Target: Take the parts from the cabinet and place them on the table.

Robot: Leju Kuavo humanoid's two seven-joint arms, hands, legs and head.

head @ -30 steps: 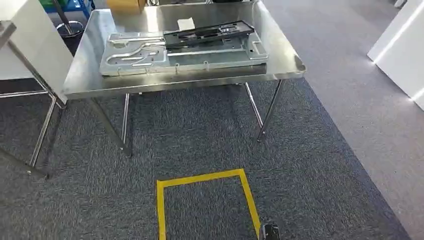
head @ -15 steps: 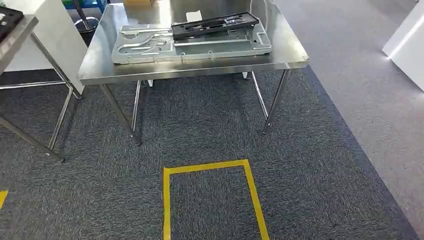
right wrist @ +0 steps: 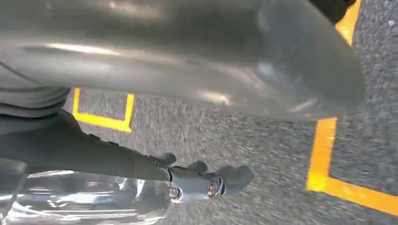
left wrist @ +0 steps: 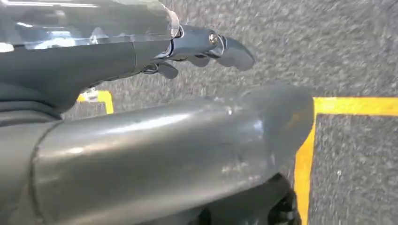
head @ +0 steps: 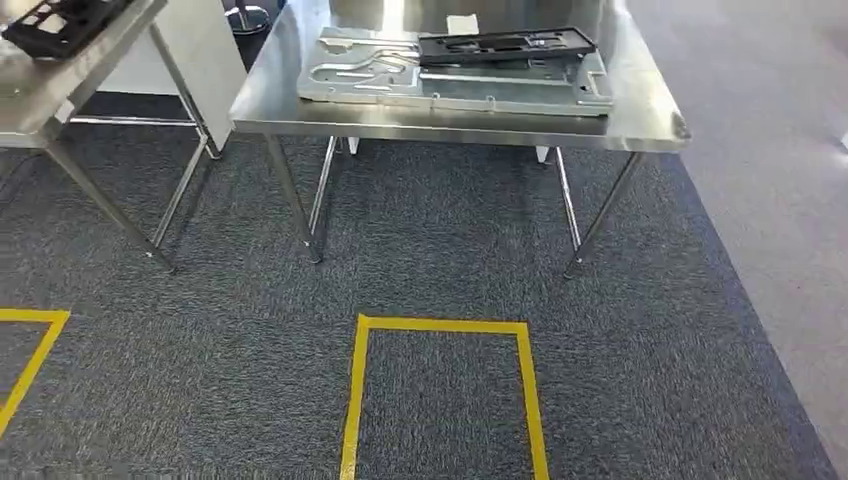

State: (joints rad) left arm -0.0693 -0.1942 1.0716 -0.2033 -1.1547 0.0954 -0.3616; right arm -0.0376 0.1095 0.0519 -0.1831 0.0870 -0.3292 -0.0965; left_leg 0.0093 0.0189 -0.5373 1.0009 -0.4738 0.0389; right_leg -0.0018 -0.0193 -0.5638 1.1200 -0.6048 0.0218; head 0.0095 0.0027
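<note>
At the top middle, a black part [head: 505, 44] lies on a big grey metal part [head: 450, 80] on the steel table [head: 640, 115]. Left hand [left wrist: 141, 51] and right hand [right wrist: 141, 173] hang over carpet — fingers out, holding nothing.

A table [head: 640, 120] stands at twelve o'clock, well beyond a taped square [head: 445, 390] on the carpet [head: 200, 330] just ahead. On the table lies a flat metal panel [head: 400, 85], and a frame [head: 505, 45] rests on its far right part. A slip of paper [head: 462, 24] sits just behind them. At ten o'clock stands a second table [head: 40, 95] with another frame [head: 60, 20] on it
</note>
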